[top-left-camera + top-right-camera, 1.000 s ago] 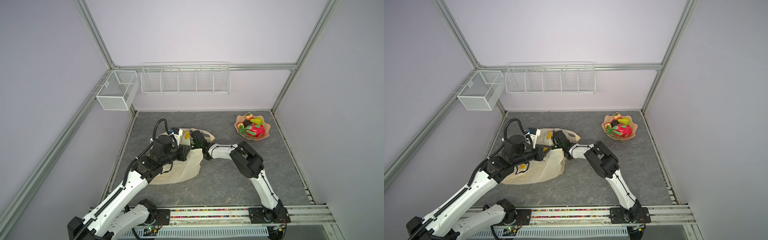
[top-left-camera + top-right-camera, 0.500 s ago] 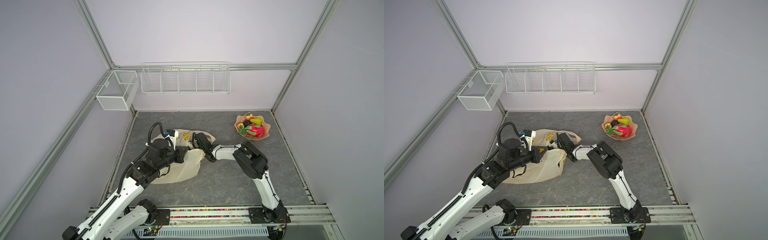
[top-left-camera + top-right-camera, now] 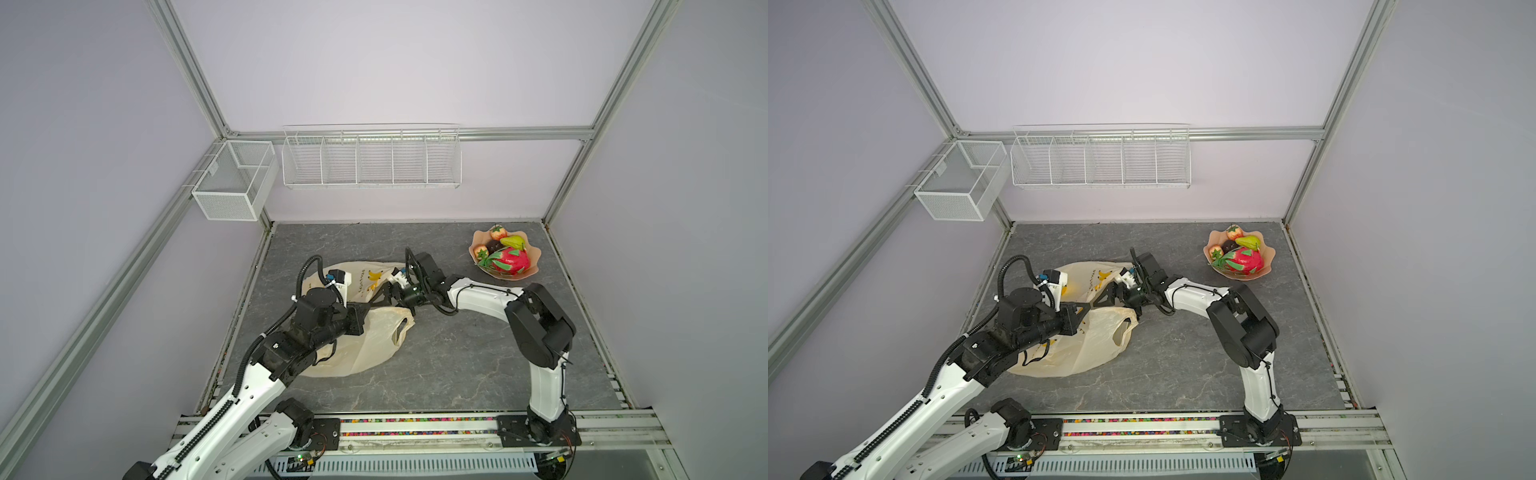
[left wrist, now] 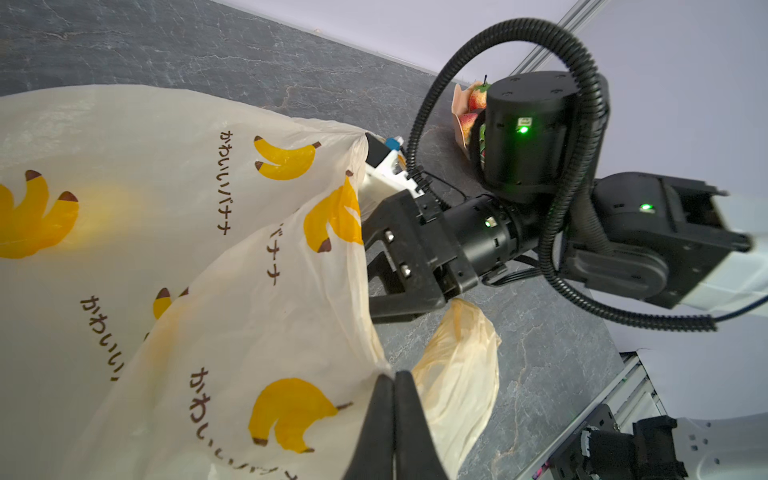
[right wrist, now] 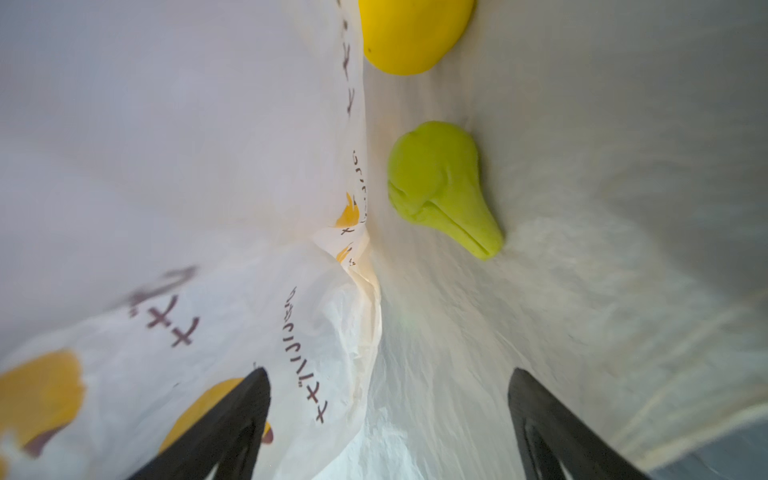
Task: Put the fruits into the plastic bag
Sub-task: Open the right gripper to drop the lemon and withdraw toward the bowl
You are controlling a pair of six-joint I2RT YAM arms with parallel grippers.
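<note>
Two fruits (image 5: 436, 183), yellow and green, inside plastic bag (image 5: 582, 291). Pinching its rim with left gripper (image 4: 394, 380); holding right gripper (image 5: 388, 374) splayed inside, grasping nothing.

The yellow fruit (image 5: 409, 35) runs off the picture's edge.

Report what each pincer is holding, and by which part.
The left pincer is shut on the plastic bag, pinching its mouth rim beside a handle. The right pincer is open inside the bag, holding nothing.
</note>
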